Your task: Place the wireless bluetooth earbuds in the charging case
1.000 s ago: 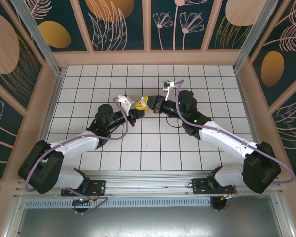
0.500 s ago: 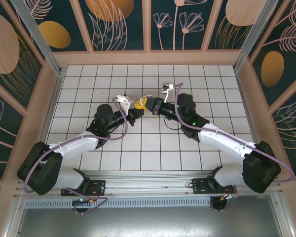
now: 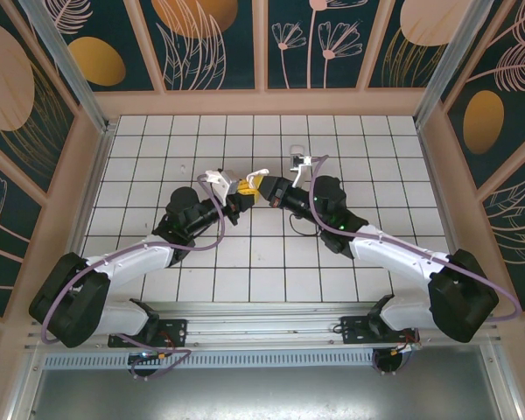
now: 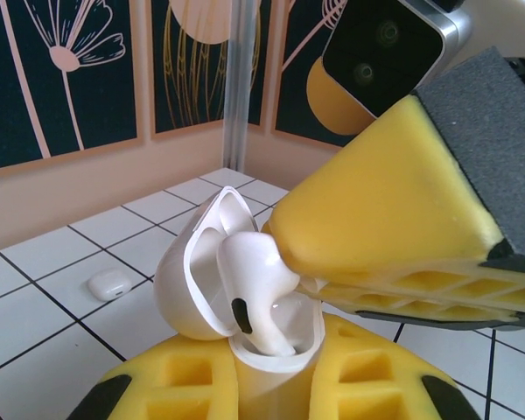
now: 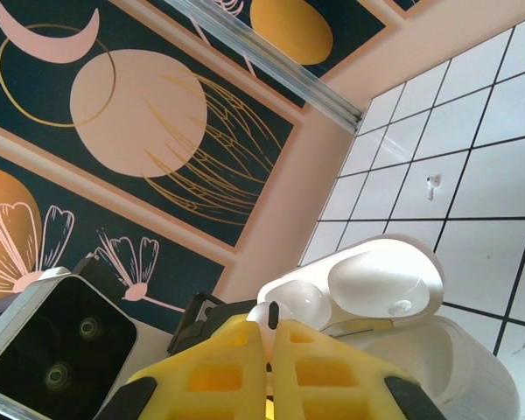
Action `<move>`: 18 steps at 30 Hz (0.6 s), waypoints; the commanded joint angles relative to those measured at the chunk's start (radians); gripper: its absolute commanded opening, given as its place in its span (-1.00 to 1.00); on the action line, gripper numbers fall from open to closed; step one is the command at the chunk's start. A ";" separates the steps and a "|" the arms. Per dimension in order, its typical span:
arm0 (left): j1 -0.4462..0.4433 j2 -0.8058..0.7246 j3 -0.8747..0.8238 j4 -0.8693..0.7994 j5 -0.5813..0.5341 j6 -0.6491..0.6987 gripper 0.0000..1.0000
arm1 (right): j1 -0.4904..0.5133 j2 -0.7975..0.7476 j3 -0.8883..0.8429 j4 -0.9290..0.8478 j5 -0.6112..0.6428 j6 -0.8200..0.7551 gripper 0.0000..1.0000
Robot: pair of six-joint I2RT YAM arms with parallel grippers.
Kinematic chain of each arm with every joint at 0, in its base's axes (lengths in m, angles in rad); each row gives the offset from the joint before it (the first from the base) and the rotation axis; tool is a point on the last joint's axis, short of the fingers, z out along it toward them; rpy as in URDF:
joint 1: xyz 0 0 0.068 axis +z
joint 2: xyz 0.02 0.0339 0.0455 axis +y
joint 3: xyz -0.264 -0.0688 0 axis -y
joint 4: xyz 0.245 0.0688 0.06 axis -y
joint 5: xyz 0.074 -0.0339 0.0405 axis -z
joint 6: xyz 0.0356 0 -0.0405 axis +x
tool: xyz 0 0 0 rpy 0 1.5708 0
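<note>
Light: bright and even, falling from above onto the white bench (image 3: 271, 258).
Shadows: soft, faint, beneath the arms.
Glare: gentle sheen on the charging case (image 4: 188, 289).
Focus: wrist views sharp up close, walls slightly soft.
Edges: posts lean outward in the top view.

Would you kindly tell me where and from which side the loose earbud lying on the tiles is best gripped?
Probably from straight above, pinching across the rounded body of the loose earbud: it lies flat on the tiled floor with bare tile all round, so a sideways approach would likely scrape. Its stem's direction is too small to tell. The right gripper holds the other earbud.
</note>
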 commanded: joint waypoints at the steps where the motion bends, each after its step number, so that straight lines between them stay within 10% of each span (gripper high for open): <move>1: -0.003 -0.033 0.009 0.114 -0.008 -0.021 -1.00 | 0.011 -0.014 -0.030 0.018 0.047 0.008 -0.77; 18: -0.003 -0.065 0.006 0.091 -0.027 -0.002 -1.00 | 0.031 -0.017 -0.059 -0.040 0.089 -0.038 -0.54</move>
